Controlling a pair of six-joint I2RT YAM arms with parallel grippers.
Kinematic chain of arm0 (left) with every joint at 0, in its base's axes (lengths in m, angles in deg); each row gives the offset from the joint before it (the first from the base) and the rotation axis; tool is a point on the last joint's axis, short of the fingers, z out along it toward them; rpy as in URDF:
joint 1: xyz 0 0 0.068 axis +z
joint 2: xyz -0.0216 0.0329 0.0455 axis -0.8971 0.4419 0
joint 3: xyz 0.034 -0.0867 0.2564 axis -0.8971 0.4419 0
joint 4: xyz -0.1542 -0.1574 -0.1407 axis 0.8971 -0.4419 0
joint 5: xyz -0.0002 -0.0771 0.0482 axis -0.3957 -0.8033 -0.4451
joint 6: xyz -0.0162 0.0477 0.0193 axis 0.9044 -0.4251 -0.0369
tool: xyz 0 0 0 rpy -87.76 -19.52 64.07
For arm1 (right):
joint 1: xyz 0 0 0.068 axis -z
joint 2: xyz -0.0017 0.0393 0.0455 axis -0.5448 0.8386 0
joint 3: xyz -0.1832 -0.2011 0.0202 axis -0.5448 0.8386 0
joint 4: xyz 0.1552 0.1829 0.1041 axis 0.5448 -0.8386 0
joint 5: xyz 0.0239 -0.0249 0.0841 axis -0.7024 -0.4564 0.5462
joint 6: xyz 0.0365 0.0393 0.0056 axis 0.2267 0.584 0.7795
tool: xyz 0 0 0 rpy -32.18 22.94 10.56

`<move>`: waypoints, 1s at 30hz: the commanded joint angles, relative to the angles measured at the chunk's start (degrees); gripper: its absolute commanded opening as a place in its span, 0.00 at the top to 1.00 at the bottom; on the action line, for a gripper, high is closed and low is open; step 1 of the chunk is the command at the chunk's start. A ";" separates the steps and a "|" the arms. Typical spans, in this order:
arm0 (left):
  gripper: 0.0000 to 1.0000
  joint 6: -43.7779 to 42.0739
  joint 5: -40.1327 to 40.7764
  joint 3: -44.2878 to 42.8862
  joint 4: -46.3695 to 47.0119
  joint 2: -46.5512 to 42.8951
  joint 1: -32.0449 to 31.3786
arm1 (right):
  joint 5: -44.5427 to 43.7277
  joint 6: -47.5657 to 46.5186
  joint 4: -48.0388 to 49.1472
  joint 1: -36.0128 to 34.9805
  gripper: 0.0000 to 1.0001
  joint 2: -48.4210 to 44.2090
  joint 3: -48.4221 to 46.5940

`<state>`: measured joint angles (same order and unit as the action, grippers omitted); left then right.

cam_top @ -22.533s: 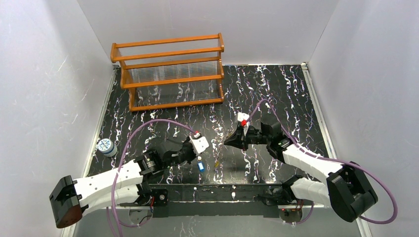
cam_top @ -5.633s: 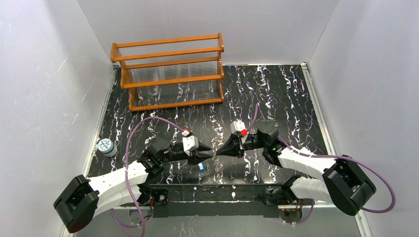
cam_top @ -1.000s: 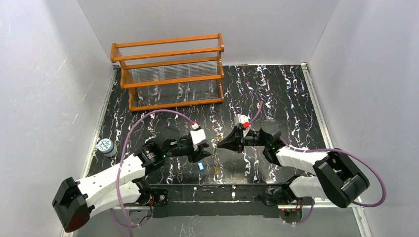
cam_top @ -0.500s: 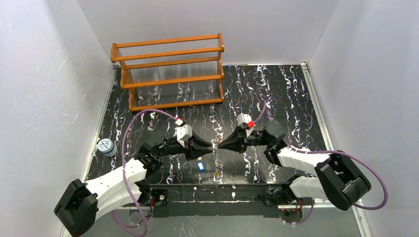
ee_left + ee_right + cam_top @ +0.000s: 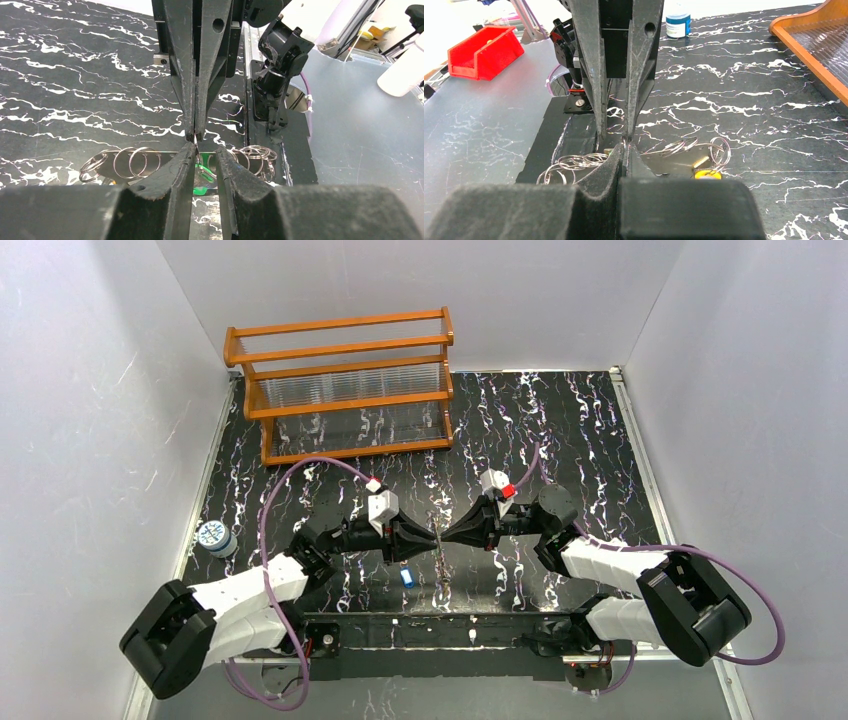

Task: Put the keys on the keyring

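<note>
Nose to nose over the near middle of the black marbled table (image 5: pixel 560 430): the two arms met tip to tip. The right gripper (image 5: pixel 623 148) was pressed fully together, its fingers flush. Whether it nipped anything at the very tip was too small to tell.

The left gripper (image 5: pixel 205 148) faced it with just a sliver between its fingers (image 5: pixel 175 180). In that gap the left wrist view showed a green key (image 5: pixel 200 190) and a strand of thin wire. Whether either was pinched, I couldn't tell.

Right under the meeting point, the silvery wire loops of the keyring (image 5: pixel 131 161) spread out to both sides of the tips. The yellow key (image 5: pixel 707 174) hung among those loops, close to the gripper tips. The blue key (image 5: pixel 406 577) lay alone on the tabletop under the left gripper, towards the arm bases.

Further out, the wooden rack (image 5: pixel 345 390) stood at the far left of the table. A small blue-and-white jar (image 5: pixel 213 537) sat by the left edge. A red bin (image 5: pixel 484 47) showed off the table in the right wrist view.
</note>
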<state>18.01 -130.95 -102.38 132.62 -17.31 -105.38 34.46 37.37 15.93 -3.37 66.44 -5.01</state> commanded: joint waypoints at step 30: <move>1.00 -25.59 11.05 -20.75 -54.78 0.49 -3.83 | -0.31 -13.82 -20.60 0.09 0.45 -6.80 -5.97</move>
<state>3.82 -124.17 -115.84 100.60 -16.56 -107.83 34.02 26.66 -0.81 -3.35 60.27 -8.20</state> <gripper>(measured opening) 0.019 0.557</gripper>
